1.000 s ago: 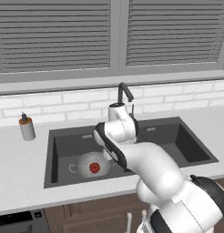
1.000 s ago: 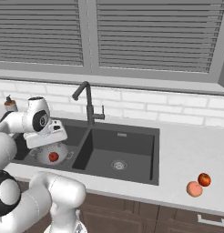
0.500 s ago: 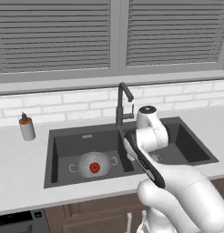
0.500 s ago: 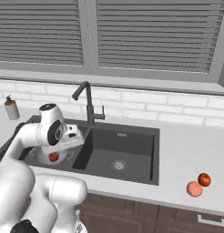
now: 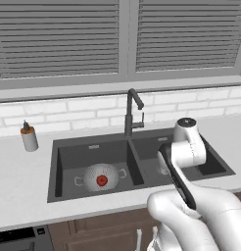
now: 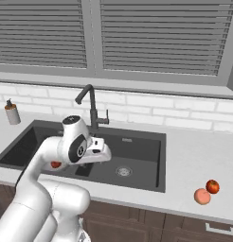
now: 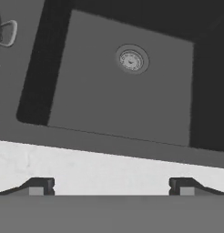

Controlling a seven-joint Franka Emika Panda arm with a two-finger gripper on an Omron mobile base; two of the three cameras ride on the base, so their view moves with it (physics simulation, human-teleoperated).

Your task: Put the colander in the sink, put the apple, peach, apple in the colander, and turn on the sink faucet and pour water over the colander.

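Note:
The silvery colander sits in the left basin of the dark sink with one red apple inside it. Its loop handle shows at the hand view's top left. The peach and a second apple lie side by side on the counter right of the sink. My gripper is open and holds nothing. It hovers over the front rim of the right basin, in front of that basin's drain. The faucet stands behind the divider, and no water runs from it.
A small soap dispenser stands on the counter left of the sink. The pale counter runs along the sink's front edge. A brick backsplash and a window with blinds close off the back.
My arm has swung right, from over the colander in the left basin to over the right basin. The jaws have stayed open. The apple rests in the colander as before.

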